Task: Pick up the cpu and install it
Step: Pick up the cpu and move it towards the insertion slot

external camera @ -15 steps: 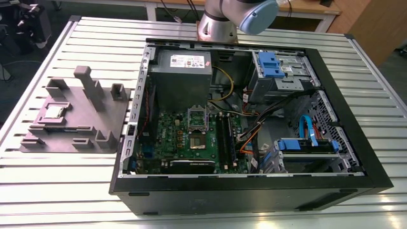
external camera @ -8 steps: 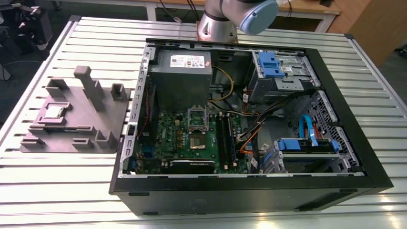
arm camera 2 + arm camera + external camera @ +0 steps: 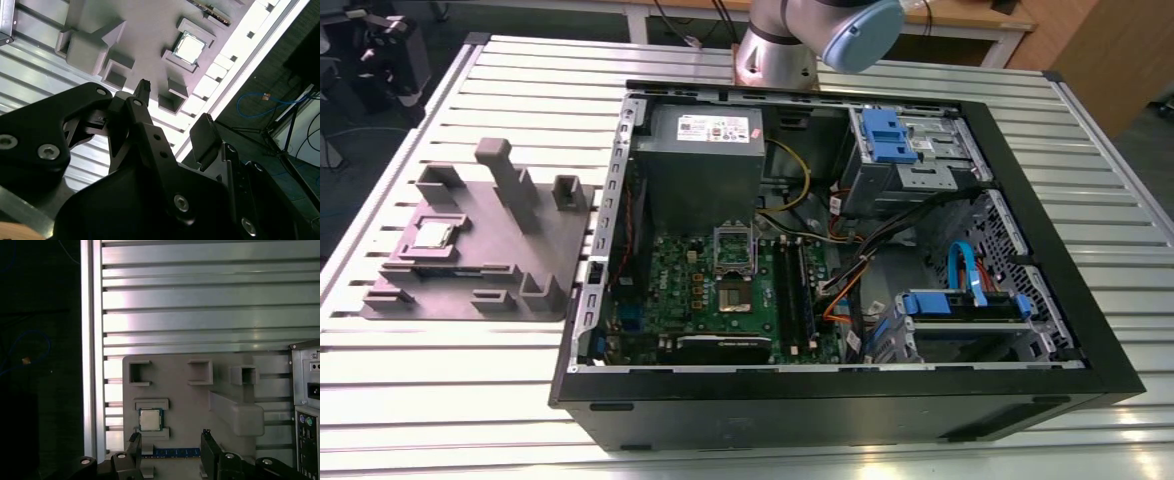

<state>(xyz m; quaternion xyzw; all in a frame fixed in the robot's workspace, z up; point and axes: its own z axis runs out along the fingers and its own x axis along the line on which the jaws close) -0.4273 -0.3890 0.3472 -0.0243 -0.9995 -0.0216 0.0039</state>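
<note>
Plainly, the cpu is seated flat, metal top upward, in a shallow pocket of the grey plate. It is not touched by anything. It is judged to be light, stiff and thin, with a smooth top and a delicate underside, so it is best taken gently by two opposite edges and kept level. One of the plate's other pockets holds a memory stick; the rest that can be seen look empty. The gripper is poised apart from the cpu, with its jaws spread and nothing held between them. At the exterior view's left the plate is set on the slatted table, just beside the open case. A board is housed in the case, and its socket appears unfilled.
</note>
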